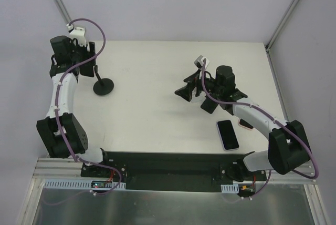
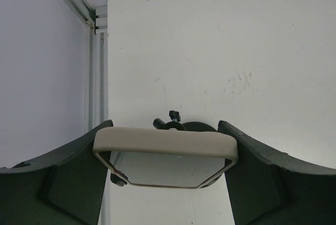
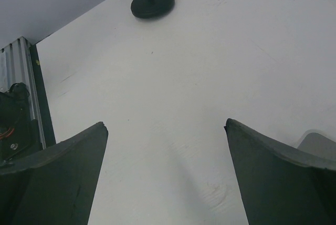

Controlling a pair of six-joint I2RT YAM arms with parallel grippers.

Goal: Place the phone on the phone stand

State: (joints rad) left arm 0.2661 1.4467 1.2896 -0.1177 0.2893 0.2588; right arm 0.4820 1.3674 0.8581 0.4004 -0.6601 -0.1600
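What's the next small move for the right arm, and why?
Probably pull the right gripper back toward the arm bases, over the phone. Its jaws are open and empty, and the phone lies flat on the table behind it, while the left gripper holds the phone stand by its cradle.

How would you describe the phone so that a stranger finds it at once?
Look at the white table's near right part, beside the right arm. The phone lies flat there: dark screen, pale rim, unlike the round-based phone stand far left.

Left tool [image 2: 165, 130] clamps phone stand [image 2: 165, 143] over table [image 2: 210, 51].
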